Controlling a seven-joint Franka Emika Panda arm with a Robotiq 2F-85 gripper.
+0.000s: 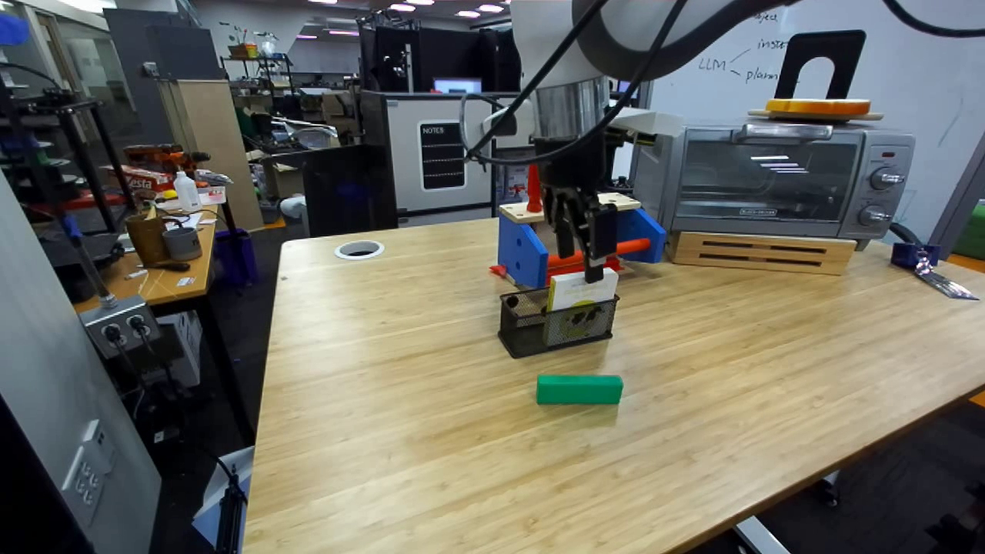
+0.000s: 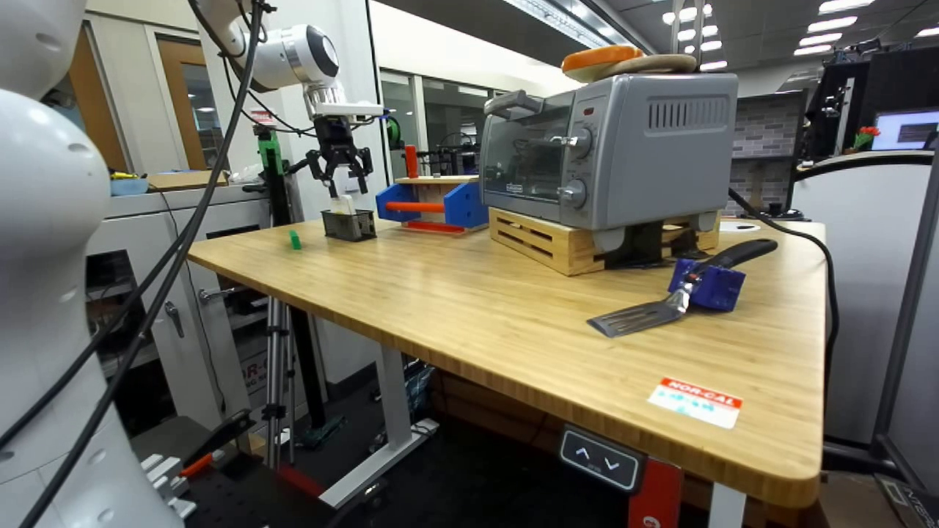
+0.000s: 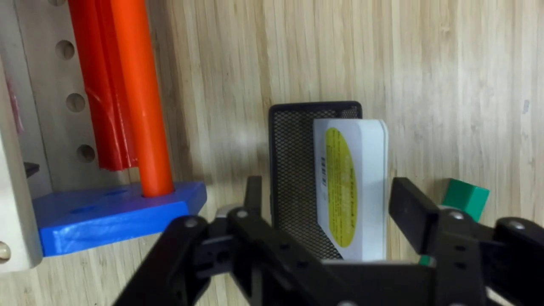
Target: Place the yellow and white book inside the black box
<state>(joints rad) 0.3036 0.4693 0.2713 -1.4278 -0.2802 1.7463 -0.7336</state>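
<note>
While the tool [image 2: 348, 191] hangs above with its fingers [image 3: 412, 212] spread apart, I see the yellow and white book [image 1: 577, 292] standing inside the black box [image 1: 531, 341], toward the three o'clock end in an exterior view, its top above the rim. From the box, the toaster oven [image 1: 769, 181] at two o'clock reads BLACK+DECKER, a panel [image 1: 442, 158] at eleven NOTES, the whiteboard [image 1: 712, 86] at one LLM.

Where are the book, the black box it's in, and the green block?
Book [image 3: 345, 189]: in the wrist view, on its yellow oval.
Black box [image 1: 529, 338]: in an exterior view, on its near mesh wall.
Green block [image 1: 579, 390]: in an exterior view, on its long side.
</note>
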